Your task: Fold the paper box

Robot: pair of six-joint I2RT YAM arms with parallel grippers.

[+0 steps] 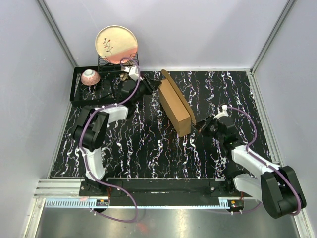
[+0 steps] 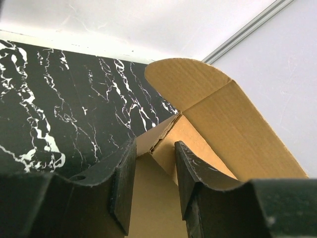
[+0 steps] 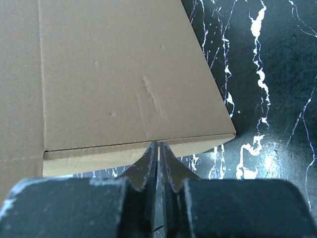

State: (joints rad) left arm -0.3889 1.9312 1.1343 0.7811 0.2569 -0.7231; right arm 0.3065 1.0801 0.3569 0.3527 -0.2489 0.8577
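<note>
From above, the brown cardboard paper box (image 1: 176, 106) is seen in the middle of the black table with white streaks (image 1: 148, 153). It is laid slanted, with one end far and to the left and the other end near and to the right. A long flap is stood up along its far side. The left gripper (image 1: 154, 85) is seen at the far end of the paper box, and the right gripper (image 1: 200, 126) at the near end. In the far left corner a black tray (image 1: 74, 94) is seen, with a small pink bowl (image 1: 90, 77) set in it. Near the bowl, a round cream and pink plate (image 1: 116, 44) is stood on its edge in a black wire rack (image 1: 119, 62).

From the left wrist, the two black fingers (image 2: 124, 183) are seen spread apart. A folded corner of the paper box is seen in the gap between them. Past that corner, a flap with a rounded end is held up in front of the white wall.

From the right wrist, the two black fingers (image 3: 143, 168) are seen pressed together, with only a thin slit left between them. Their tips are met by the near edge of a flat brown side of the paper box. Whether any thin cardboard is caught in the slit cannot be told. The black table is seen on the right.
</note>
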